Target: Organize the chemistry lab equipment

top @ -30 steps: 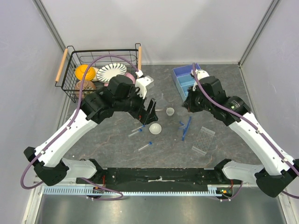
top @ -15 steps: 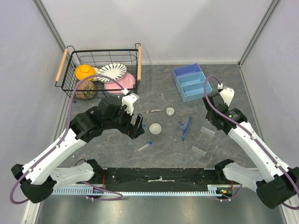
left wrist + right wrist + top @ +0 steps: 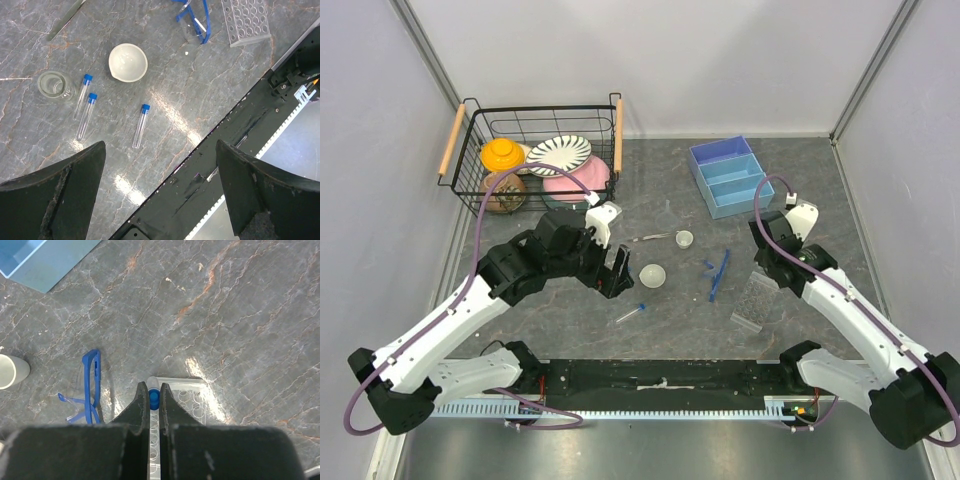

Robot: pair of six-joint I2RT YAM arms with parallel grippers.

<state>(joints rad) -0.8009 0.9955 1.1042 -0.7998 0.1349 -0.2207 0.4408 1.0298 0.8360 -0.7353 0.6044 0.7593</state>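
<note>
Blue-capped tube [image 3: 154, 399] is clamped between the fingers of the right hand [image 3: 154, 388], just over the clear rack [image 3: 192, 399], probably to go down into a hole. Left hand [image 3: 159, 150] hangs with fingers wide apart above three loose tubes [image 3: 140, 126], at 6 to 8 o'clock from the white dish [image 3: 128, 61], likely to take the next one.

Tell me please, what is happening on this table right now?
A robot is sorting lab equipment. Its right gripper is shut on a blue-capped tube and holds it over the clear tube rack. The left gripper is open and empty. It hovers above three more tubes, which lie on the table near the white dish.
</note>
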